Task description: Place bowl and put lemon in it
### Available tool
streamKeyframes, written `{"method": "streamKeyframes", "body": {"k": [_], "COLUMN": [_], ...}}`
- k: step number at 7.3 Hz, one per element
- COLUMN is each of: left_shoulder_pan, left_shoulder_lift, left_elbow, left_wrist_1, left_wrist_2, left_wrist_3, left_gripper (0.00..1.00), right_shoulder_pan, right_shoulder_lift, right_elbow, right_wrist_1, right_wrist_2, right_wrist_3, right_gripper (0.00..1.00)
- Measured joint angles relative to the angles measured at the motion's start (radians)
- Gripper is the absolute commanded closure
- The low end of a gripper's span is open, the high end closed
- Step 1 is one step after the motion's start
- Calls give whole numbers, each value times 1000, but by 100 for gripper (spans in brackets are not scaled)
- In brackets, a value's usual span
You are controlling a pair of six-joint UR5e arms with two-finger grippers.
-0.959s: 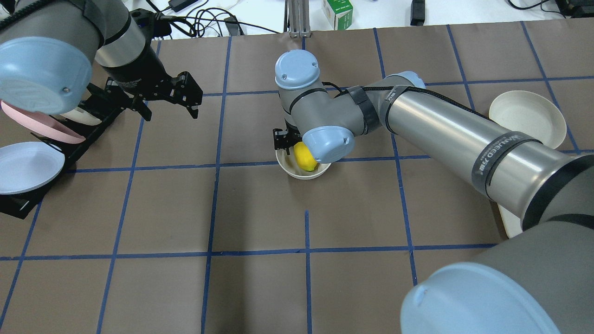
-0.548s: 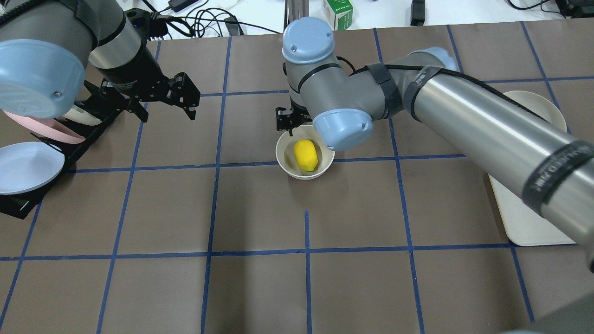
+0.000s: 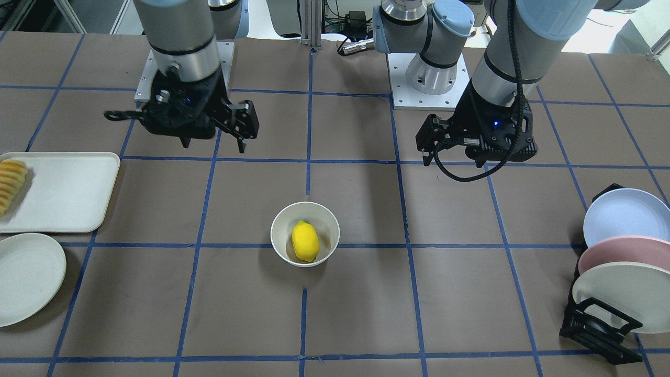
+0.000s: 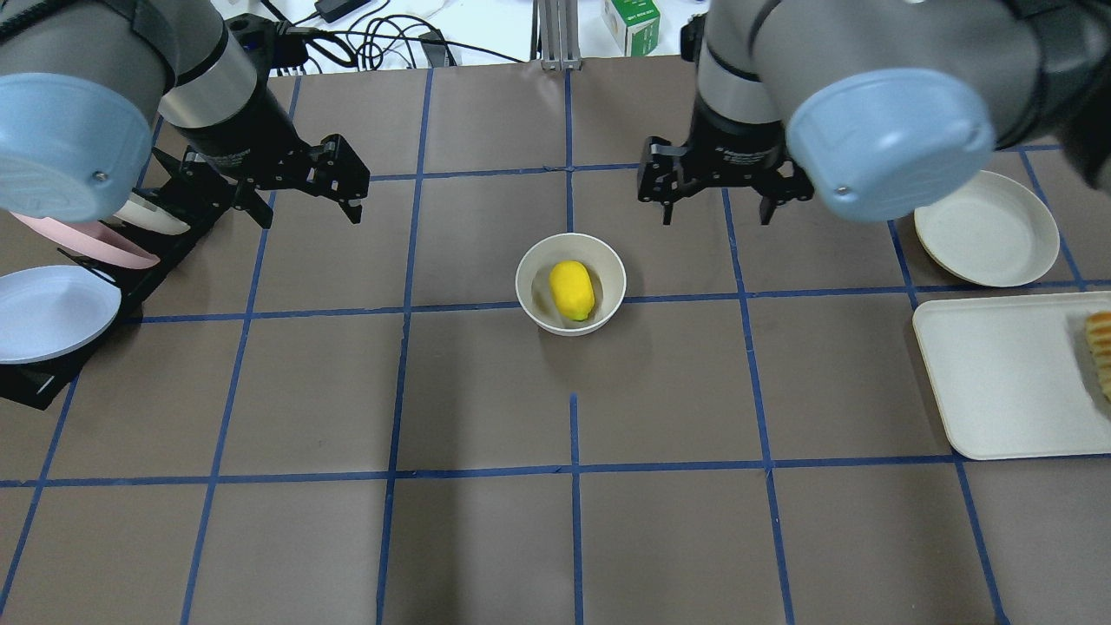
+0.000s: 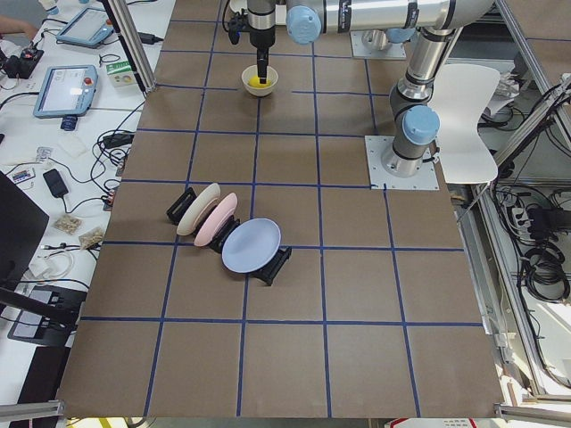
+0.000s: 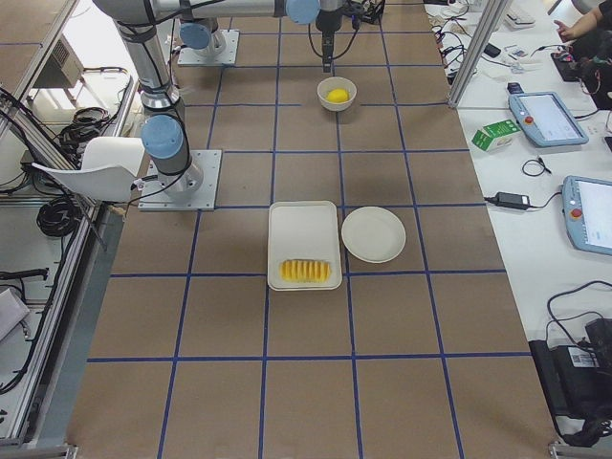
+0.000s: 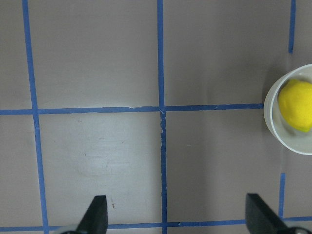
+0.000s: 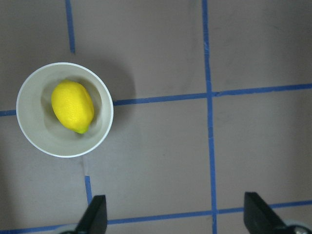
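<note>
The off-white bowl point(image 4: 532, 286) stands upright near the table's middle, with the yellow lemon point(image 4: 572, 291) lying inside it. Both also show in the front view, bowl point(image 3: 279, 235) and lemon point(image 3: 305, 241), and in the right wrist view, bowl point(image 8: 34, 134) and lemon point(image 8: 72, 106). My right gripper point(image 4: 716, 215) is open and empty, raised above the table beyond and to the right of the bowl. My left gripper point(image 4: 305, 211) is open and empty, well left of the bowl. The left wrist view catches the bowl point(image 7: 274, 127) at its right edge.
A flat cream plate point(image 4: 987, 227) and a cream tray point(image 4: 1007, 373) with ridged sliced food point(image 4: 1101, 347) lie at the right. A black rack with pastel plates point(image 4: 52, 308) stands at the left edge. A green box point(image 4: 632, 24) and cables lie beyond the table.
My right gripper has risen and drawn back from over the bowl toward the far right, leaving the lemon lying in the bowl. The left gripper has barely moved.
</note>
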Motion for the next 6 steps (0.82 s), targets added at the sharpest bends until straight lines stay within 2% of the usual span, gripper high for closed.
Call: {"method": "streamKeyframes", "body": {"k": [3,6], "left_shoulder_pan": [24,39], "left_shoulder_lift": [3,13], "left_elbow": [11,3], "left_wrist_1": [6,-7], "left_wrist_2": [1,40], "left_wrist_3": [1,0], "left_gripper": [0,0], "right_shoulder_pan": [-49,-52], "right_shoulder_lift": [-75,-86], "right_elbow": [2,2], "right_wrist_1": [47,49], "right_wrist_2": [3,0], "right_wrist_3": [0,1], "right_gripper": [0,0]}}
